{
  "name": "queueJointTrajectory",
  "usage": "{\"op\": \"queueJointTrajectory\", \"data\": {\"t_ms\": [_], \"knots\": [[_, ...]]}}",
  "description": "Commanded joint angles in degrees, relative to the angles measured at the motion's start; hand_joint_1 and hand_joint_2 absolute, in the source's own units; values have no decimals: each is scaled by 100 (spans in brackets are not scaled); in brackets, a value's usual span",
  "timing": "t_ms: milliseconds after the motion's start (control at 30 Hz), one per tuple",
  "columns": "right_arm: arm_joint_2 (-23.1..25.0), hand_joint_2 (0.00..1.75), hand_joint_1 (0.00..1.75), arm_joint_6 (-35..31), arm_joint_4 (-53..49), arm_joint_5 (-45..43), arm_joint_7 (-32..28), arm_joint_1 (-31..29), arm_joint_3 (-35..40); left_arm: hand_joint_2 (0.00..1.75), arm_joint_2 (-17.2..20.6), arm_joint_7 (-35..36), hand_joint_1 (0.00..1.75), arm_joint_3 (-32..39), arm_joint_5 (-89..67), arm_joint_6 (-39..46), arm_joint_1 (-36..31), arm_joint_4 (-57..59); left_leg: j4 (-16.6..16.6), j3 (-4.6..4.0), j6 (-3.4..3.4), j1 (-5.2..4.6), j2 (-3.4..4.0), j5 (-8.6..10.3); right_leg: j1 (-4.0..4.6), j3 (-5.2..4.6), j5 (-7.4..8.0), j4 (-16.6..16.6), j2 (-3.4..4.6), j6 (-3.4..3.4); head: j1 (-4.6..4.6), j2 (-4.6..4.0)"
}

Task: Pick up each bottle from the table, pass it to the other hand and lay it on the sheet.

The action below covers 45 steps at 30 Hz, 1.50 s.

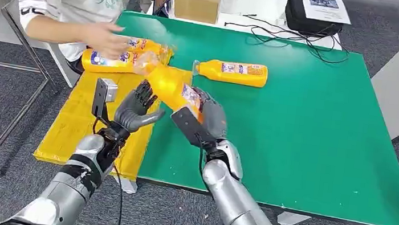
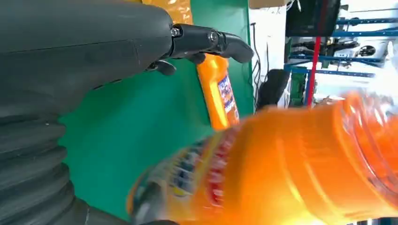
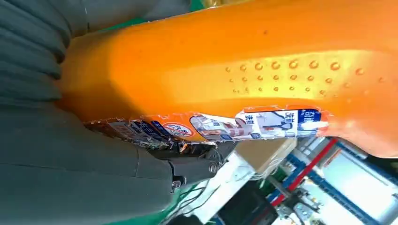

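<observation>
Right hand (image 1: 205, 116) is gripping an orange bottle (image 1: 173, 86) at its base end, fingers wrapped around it, holding it tilted above the green table (image 1: 321, 133), neck pointing away toward the left hand's side. Left hand (image 1: 137, 108) is hovering just beside that bottle, fingers spread and holding nothing, over the edge of the yellow sheet (image 1: 78, 126). Beyond the left hand, a bottle on sheet (image 1: 106, 61) is lying flat with a person's hand (image 1: 108, 40) resting on it. Beyond the right hand, another lying bottle (image 1: 234, 72) is sitting on the table.
</observation>
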Motion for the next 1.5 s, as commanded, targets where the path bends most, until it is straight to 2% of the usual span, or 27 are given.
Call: {"op": "queueJointTrajectory", "data": {"t_ms": [33,300,333,367,400,633,667,700,833,867,900,1033,1200,1433,1500], "knots": [[-15,175,175,69,428,-57,-92,-253,337,175,40,92,0,-303,156,-4,-292,211,6,27,-6,5,-5,-14,5,28,-16,6,-4,-8,0,0],[184,175,175,308,928,245,-109,-115,982,175,36,134,0,-663,430,27,-266,47,-2,16,-5,4,-4,-7,4,16,-8,-2,-3,-6,2,0],[184,175,175,384,942,223,-92,-107,1060,175,48,131,0,-682,461,23,-264,41,1,37,-9,6,-2,-19,6,36,-21,4,-1,-11,0,0],[184,175,175,505,979,199,-77,-94,1169,175,63,143,0,-696,497,5,-251,25,-2,12,-4,3,0,-6,4,11,-6,-2,1,-5,0,0],[184,175,175,545,1010,188,-50,-88,1196,175,81,154,0,-704,511,-5,-237,26,2,34,-8,6,-1,-18,7,33,-19,3,-1,-10,0,0],[161,175,175,760,1236,199,85,-165,1336,175,185,196,0,-739,617,-80,-191,-2,-2,9,-5,5,-3,-6,4,10,-7,-1,-3,-7,2,0],[148,175,175,706,1255,262,168,-192,1372,175,196,186,0,-703,676,-60,-167,-7,2,26,-8,6,-7,-15,6,27,-19,4,-7,-11,2,0],[150,175,175,755,1264,242,185,-200,1359,175,208,236,175,-695,737,-120,-161,5,-1,17,-6,5,-5,-9,5,18,-12,1,-5,-9,2,0],[143,175,175,804,1279,220,213,-226,1339,175,223,195,175,-700,704,-89,-149,-22,-1,5,-5,5,-4,-5,6,7,-6,-2,-5,-6,2,0],[145,175,131,678,1262,253,300,-225,1318,175,211,155,175,-668,692,-8,-95,-95,1,22,-8,6,-10,-13,6,23,-17,3,-10,-10,2,0],[144,175,0,636,1235,224,323,-220,1270,175,218,144,175,-672,672,15,-60,-140,1,8,-5,5,-9,-7,5,10,-10,1,-9,-7,0,0],[91,175,0,305,929,-109,255,-151,836,175,236,126,175,-556,607,291,90,-252,0,20,-6,5,-3,-13,5,19,-15,1,-3,-8,0,0],[-152,175,0,66,-67,-624,-77,173,271,175,353,20,175,-201,437,800,14,99,-2,18,-5,4,-4,-10,4,17,-13,-1,-3,-8,0,0],[-468,175,0,45,-1532,-1064,-318,701,-85,175,726,-477,175,151,-500,1454,-246,277,-3,-1,-5,4,3,-3,4,-4,-2,-3,2,-6,2,0],[-563,175,0,-16,-1913,-1185,-434,860,-198,175,902,-726,175,191,-1106,1883,-296,231,0,4,-8,6,-9,-6,6,1,-11,2,-12,-9,0,0]]}}
